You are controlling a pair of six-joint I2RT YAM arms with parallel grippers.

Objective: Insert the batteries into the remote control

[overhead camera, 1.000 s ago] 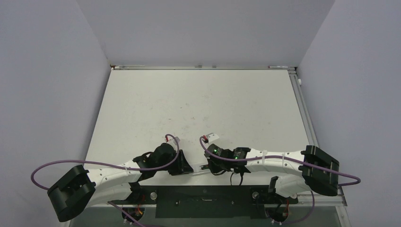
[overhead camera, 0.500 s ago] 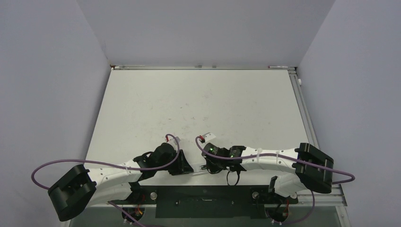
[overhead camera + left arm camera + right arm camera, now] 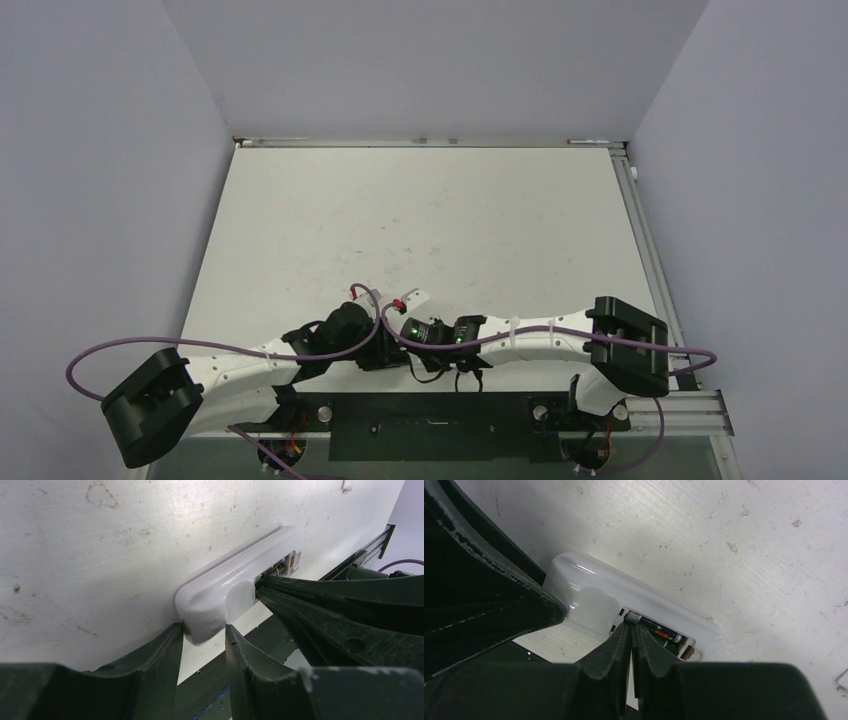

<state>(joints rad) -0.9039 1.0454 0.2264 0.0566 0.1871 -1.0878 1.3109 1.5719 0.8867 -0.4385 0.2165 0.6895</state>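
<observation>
The remote control [image 3: 235, 587] is a white slim body lying back-up on the table close to its near edge. Its battery bay stands open. My left gripper [image 3: 204, 629] is shut on the remote's near end, one finger against each side. In the right wrist view the remote control [image 3: 589, 595] shows dark batteries [image 3: 659, 630] with a silver end lying in the bay. My right gripper [image 3: 631, 626] is shut, its tips pressed together at the silver end of the upper battery. In the top view both grippers [image 3: 395, 352] meet and hide the remote.
A black plate [image 3: 430, 410] runs along the near table edge just below the remote. A white tag with a red end [image 3: 410, 298] hangs on the right wrist cable. A small wire clip [image 3: 346, 486] lies farther out on the scuffed table.
The right arm has slid left until its gripper meets the left gripper over the remote, and its jaws closed the last bit. The left arm has not moved.
</observation>
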